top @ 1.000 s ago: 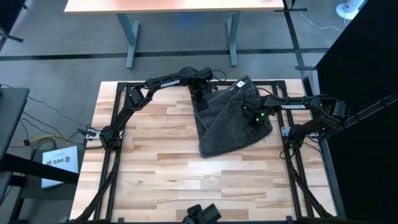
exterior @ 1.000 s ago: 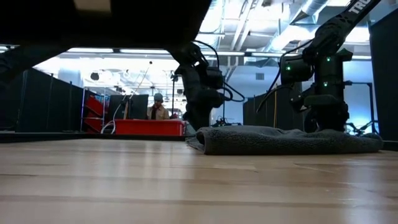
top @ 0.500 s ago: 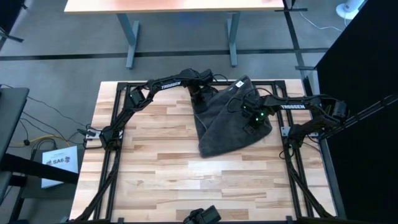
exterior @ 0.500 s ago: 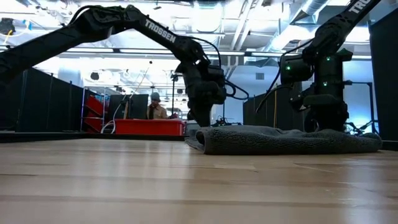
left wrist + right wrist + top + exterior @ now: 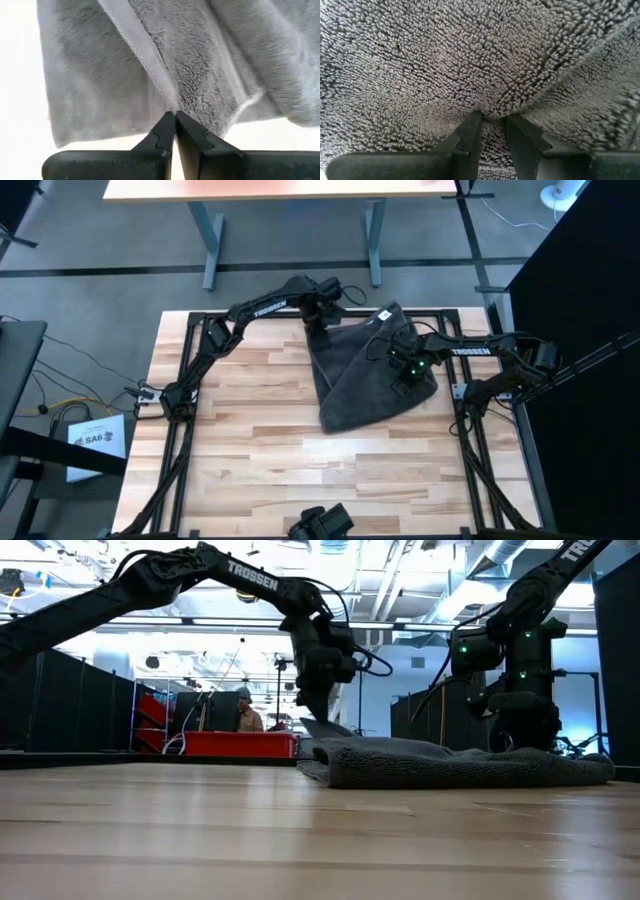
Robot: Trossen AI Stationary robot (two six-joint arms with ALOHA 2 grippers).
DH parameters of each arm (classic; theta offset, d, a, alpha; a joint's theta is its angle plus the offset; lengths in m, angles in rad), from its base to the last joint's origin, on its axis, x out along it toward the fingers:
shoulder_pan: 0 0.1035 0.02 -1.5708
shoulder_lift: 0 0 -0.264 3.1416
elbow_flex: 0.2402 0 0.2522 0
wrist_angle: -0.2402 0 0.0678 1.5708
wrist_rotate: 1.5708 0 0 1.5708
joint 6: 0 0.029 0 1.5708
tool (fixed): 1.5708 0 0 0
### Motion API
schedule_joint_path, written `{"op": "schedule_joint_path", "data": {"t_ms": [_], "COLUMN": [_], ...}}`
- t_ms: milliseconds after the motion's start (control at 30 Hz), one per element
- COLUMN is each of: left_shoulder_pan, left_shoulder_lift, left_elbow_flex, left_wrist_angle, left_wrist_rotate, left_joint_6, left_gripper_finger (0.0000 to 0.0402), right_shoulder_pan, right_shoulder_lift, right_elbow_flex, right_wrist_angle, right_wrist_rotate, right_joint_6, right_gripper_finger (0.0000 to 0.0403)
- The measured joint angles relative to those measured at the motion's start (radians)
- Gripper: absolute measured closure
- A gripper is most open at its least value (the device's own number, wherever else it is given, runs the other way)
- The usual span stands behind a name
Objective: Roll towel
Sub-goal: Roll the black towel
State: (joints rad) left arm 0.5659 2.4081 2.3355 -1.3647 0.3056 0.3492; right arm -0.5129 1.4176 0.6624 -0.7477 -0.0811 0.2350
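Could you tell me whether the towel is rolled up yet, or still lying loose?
Not rolled: the towel lies crumpled and partly folded over itself, one corner pinched and lifted by the left end effector.

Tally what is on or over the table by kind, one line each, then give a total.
Towels: 1, the dark grey towel
Arm tools: 2, the left tool and the right tool, each pinching the towel
Total: 3
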Motion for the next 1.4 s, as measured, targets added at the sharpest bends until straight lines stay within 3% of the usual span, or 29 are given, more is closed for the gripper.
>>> {"op": "schedule_joint_path", "data": {"t_ms": [233,633,833,1033,1233,1400], "left_shoulder_pan": [0.068,0.144,0.139,0.133,0.149,0.085], "left_shoulder_lift": [0.000,0.007,0.032,0.033,0.018,-0.027], "left_elbow_flex": [0.009,-0.005,-0.029,-0.006,0.017,0.019], "left_wrist_angle": [-0.008,0.153,0.103,0.083,0.016,0.006], "left_wrist_rotate": [-0.024,-0.025,-0.033,-0.052,-0.215,-0.085], "left_joint_6": [0.006,0.033,0.028,0.027,-0.045,-0.048], "left_gripper_finger": [0.0402,0.0402,0.0400,0.0358,0.0315,0.0311], "right_shoulder_pan": [0.000,0.001,0.003,0.003,0.000,0.000], "right_shoulder_lift": [0.000,0.000,0.000,0.000,0.000,0.000], "right_elbow_flex": [0.000,0.000,0.000,0.000,0.000,0.000], "right_wrist_angle": [-0.001,-0.007,-0.011,-0.009,0.002,0.003], "right_wrist_rotate": [0.000,0.000,0.000,0.000,0.000,-0.001], "right_joint_6": [0.001,0.002,0.003,0.001,-0.004,-0.016], "right_gripper_finger": [0.0328,0.0328,0.0328,0.0328,0.0328,0.0328]}}
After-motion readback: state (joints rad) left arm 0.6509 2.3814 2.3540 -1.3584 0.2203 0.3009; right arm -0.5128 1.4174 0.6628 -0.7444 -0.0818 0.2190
